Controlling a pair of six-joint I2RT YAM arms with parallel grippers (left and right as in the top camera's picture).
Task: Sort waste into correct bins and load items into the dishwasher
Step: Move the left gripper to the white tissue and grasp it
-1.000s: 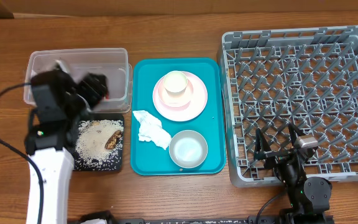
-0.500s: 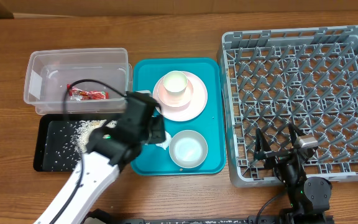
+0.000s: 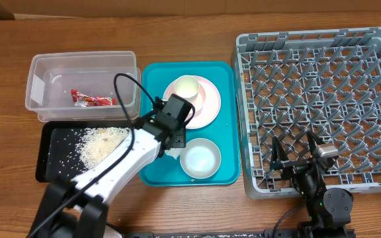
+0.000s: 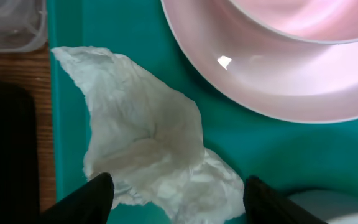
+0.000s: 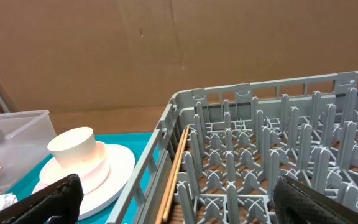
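Observation:
My left gripper (image 4: 176, 200) hangs open just above the teal serving tray (image 3: 152, 173), its black fingers (image 4: 86, 200) on either side of the lower part of the crumpled white napkin (image 4: 146, 140). Beside the napkin lies the pale pink plate (image 3: 204, 109) with a small cup (image 3: 186, 86) on it. A whitish bowl (image 3: 199, 158) sits at the tray's front. The red wrapper (image 3: 92, 100) lies in the clear tub (image 3: 45, 66). Rice scraps (image 3: 101, 141) cover the black tray (image 3: 50, 165). My right gripper (image 5: 182, 205) is open at the grey dish rack's (image 3: 323, 106) front edge.
The left arm (image 3: 104, 175) stretches from the table's front left across the black tray to the teal tray. A thin wooden stick (image 5: 174, 177) lies along the rack's left wall. Bare wooden table (image 3: 190, 23) runs behind the bins and tray.
The left arm swung right from the clear tub to the teal tray, leaving the red wrapper in the tub. Its jaws have opened wider over the napkin. The right arm has not moved.

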